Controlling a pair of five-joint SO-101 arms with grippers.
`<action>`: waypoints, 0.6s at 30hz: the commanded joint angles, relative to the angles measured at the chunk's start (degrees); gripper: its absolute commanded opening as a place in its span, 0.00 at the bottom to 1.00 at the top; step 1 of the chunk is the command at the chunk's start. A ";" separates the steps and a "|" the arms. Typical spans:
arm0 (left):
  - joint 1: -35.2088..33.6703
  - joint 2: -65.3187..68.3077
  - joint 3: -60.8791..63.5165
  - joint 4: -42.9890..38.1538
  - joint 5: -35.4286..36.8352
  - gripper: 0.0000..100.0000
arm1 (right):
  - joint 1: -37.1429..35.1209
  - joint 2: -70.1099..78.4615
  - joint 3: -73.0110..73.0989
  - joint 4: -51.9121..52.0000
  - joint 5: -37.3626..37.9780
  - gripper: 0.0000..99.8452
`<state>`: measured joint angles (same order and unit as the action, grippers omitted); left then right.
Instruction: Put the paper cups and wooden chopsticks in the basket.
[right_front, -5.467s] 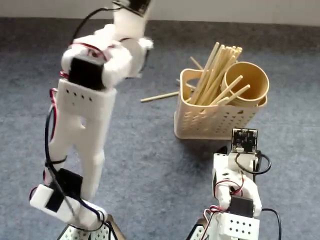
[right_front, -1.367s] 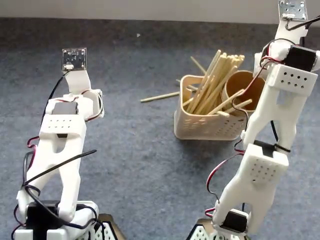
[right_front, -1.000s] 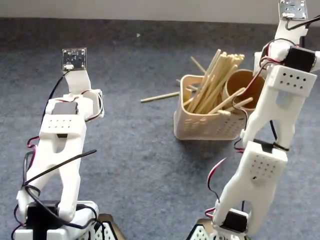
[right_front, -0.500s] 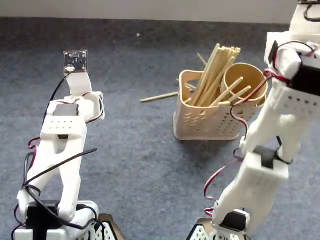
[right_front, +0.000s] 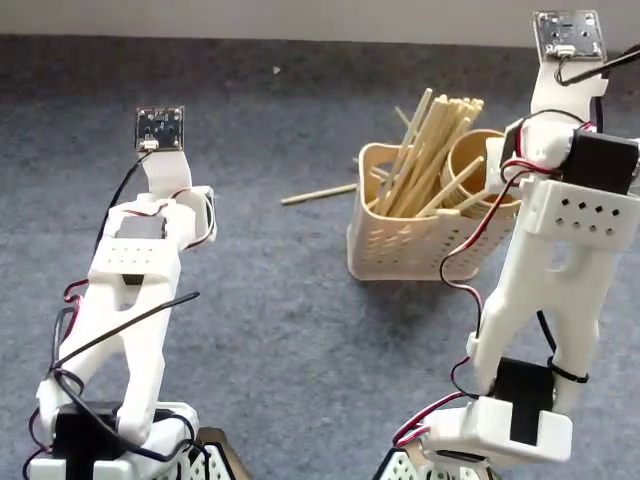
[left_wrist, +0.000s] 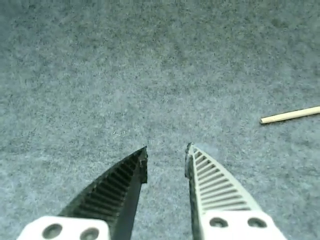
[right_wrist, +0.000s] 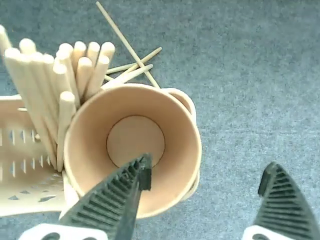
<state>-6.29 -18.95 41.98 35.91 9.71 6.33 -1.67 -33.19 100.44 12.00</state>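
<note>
Since 5.5 s back, our right arm (right_front: 560, 260) has unfolded and swung out over the basket (right_front: 400, 245), while our left arm (right_front: 135, 290) has drawn back to its own side of the carpet (right_front: 280, 330).

Our right gripper (right_wrist: 207, 172) hangs with its jaws wide apart, straddling the wall of the cup (right_wrist: 135, 137). 1 finger is over the cup's mouth and the other is outside the rim, above bare carpet. That stance suits either a pinch on the wall or a release. We judge the cup already seated, since it stands upright in the basket's end directly beneath the gripper. A 2nd rim shows just outside the 1st, so we think 2 cups sit nested.

The chopsticks (right_wrist: 65, 75) lean in a bundle against the cup, beside the finger over its mouth. They poke out because the basket is shorter than they are. A few thin sticks (right_wrist: 131, 64) lie past the cup, ahead of the fingertips, and we cannot tell what they rest on.

Our left gripper (left_wrist: 166, 155) hovers low above the carpet, jaws a little apart and holding nothing. 1 loose chopstick (left_wrist: 290, 115) lies flat ahead of it, off to the white finger's side and well apart from the tips. We judge that stick to be the remaining work, and the low, part-open pose fits a pick from the carpet.
</note>
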 joint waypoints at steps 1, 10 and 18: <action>0.66 -1.80 -0.31 -0.88 -0.35 0.15 | 0.31 -2.33 0.22 -1.45 0.62 0.34; 0.66 -1.80 -0.31 -0.88 -0.35 0.15 | 3.74 2.42 0.22 -6.46 0.62 0.34; 0.66 -1.80 -0.31 -0.88 -0.35 0.15 | 3.21 11.91 -0.31 -9.71 0.62 0.34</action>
<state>-6.29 -18.95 41.98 35.91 9.71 9.58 9.85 -32.75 92.35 12.09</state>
